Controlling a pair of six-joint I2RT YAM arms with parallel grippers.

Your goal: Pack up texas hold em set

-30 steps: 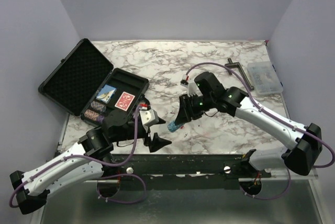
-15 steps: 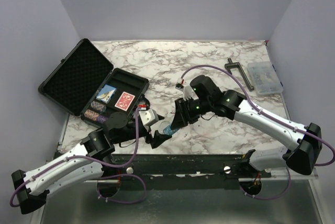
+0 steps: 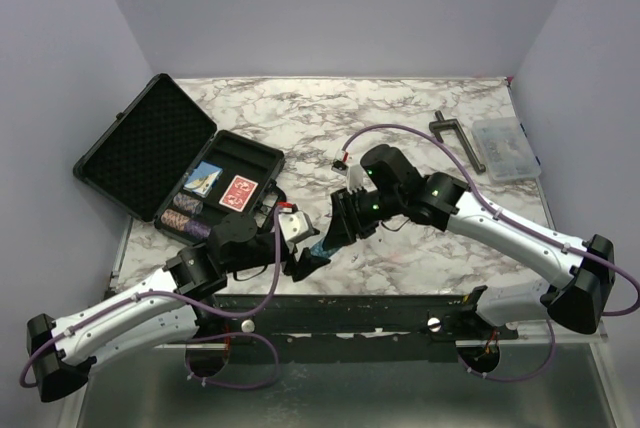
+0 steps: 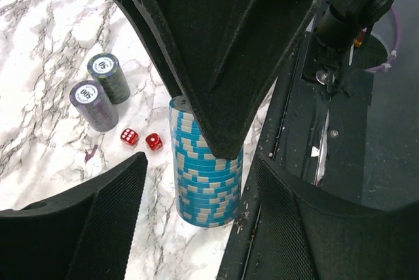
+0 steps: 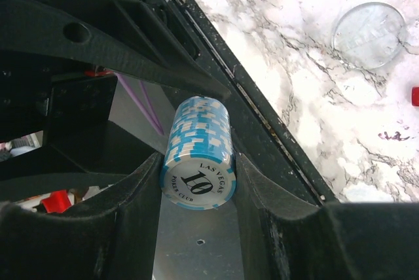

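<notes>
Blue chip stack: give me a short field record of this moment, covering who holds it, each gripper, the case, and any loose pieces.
blue chip stack: gripped on its sides, face reads 10
right gripper: shut on the stack
left gripper: open, one finger on either side of the stack, not closed on it
case: open, lid laid back; card decks and chip stacks inside
loose outside case: two grey chip stacks standing side by side, two red dice next to them
</notes>
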